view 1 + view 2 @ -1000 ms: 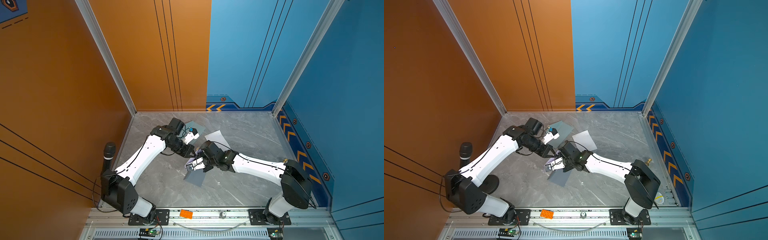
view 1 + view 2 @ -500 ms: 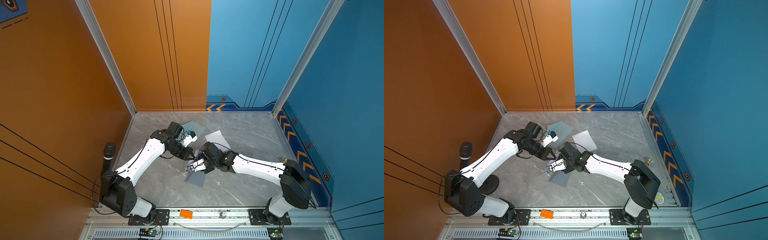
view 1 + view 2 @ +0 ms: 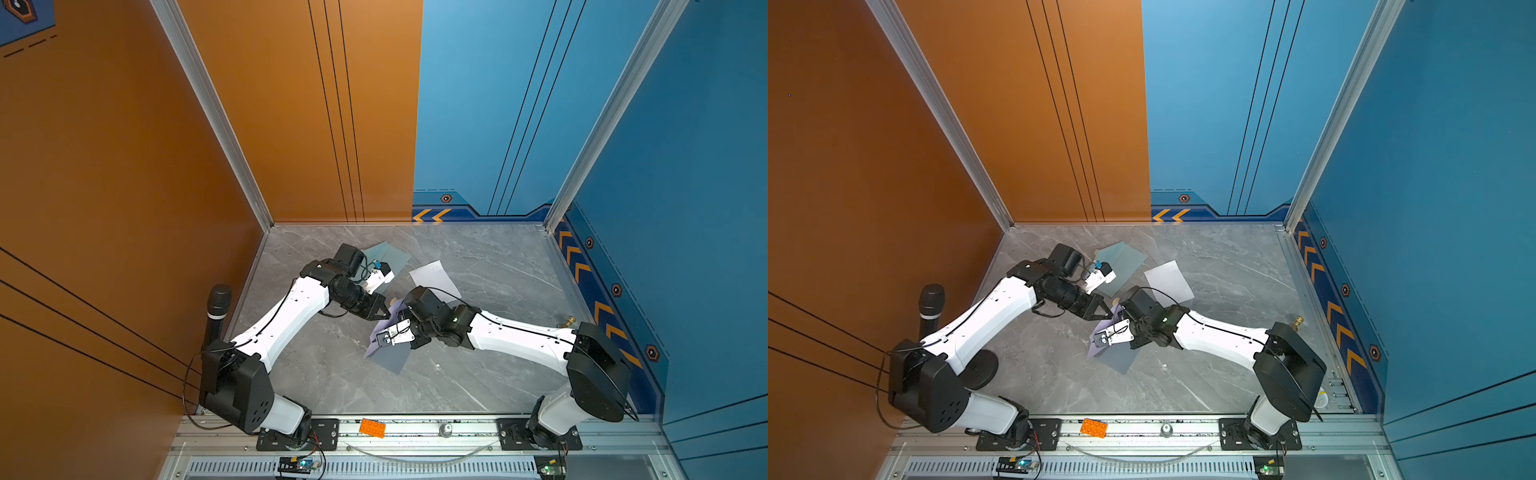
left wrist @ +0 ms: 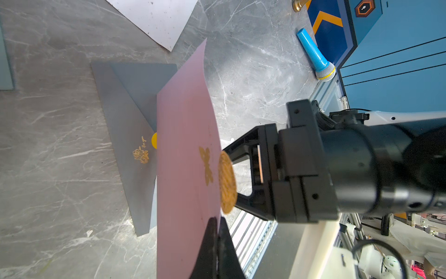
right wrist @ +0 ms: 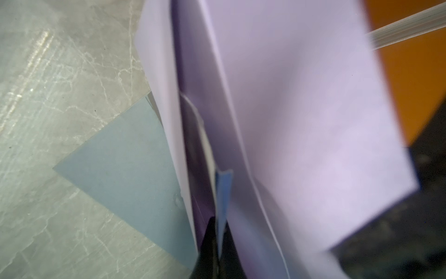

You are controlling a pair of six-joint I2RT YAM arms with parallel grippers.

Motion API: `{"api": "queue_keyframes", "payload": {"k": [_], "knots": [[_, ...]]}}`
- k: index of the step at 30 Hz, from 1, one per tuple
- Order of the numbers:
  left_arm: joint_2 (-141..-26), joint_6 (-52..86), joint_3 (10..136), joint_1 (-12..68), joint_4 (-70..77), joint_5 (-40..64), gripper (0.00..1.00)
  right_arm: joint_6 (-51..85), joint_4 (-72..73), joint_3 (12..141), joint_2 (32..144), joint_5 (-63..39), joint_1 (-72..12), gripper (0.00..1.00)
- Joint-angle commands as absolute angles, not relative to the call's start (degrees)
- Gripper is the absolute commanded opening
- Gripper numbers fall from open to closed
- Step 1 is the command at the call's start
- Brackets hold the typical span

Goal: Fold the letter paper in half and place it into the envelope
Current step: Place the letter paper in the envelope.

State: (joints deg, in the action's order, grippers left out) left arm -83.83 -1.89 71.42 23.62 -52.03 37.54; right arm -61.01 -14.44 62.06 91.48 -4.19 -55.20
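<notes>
Two pincers meet on the lilac envelope (image 4: 185, 169), which stands on edge above the surface (image 4: 48, 193). We note the left pincer (image 4: 217, 224) pressed together on one edge of it. The right pincer (image 5: 214, 224) is closed too, pinching a blue slip (image 5: 223, 190) between the lilac layers; we cannot tell whether that slip is the letter paper. A grey envelope (image 4: 125, 125) lies flat beneath, flap closed. A white sheet (image 4: 156, 19) lies flat nearby.

Either side of the orange brick (image 3: 372, 428), my left arm (image 3: 291, 316) and right arm (image 3: 519, 340) wear white screw-dotted shells, black joint housings and thin black cables.
</notes>
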Motion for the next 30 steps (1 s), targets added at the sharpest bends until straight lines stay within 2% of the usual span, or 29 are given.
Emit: {"api": "queue_keyframes", "payload": {"k": [1,5,12,19,23,26,30], "knots": [[-82.99,-1.59,71.56,23.20,-51.59,39.20,0.00,-63.30,-21.27,65.40,92.13,1.06,-56.40,0.00],[-83.21,-1.51,71.97,23.18,-51.59,39.29,0.00,-65.83,-24.72,67.55,94.48,9.28,-58.40,0.00],[-84.36,-1.54,72.44,23.38,-51.59,39.55,0.00,-66.77,-27.10,70.29,97.86,15.55,-60.62,0.00],[-84.11,-1.50,72.26,23.37,-51.60,39.18,0.00,-66.70,-25.58,69.80,96.64,16.69,-61.20,0.00],[-84.02,-1.41,72.31,23.38,-51.59,39.29,0.00,-67.07,-29.03,71.71,98.14,22.60,-61.38,0.00],[-83.94,-1.55,72.49,23.38,-51.60,39.59,0.00,-66.15,-29.70,71.92,97.75,20.04,-60.88,0.00],[-83.93,-1.51,72.40,23.47,-51.59,39.62,0.00,-64.71,-27.22,70.60,95.92,14.87,-60.55,0.21]]}}
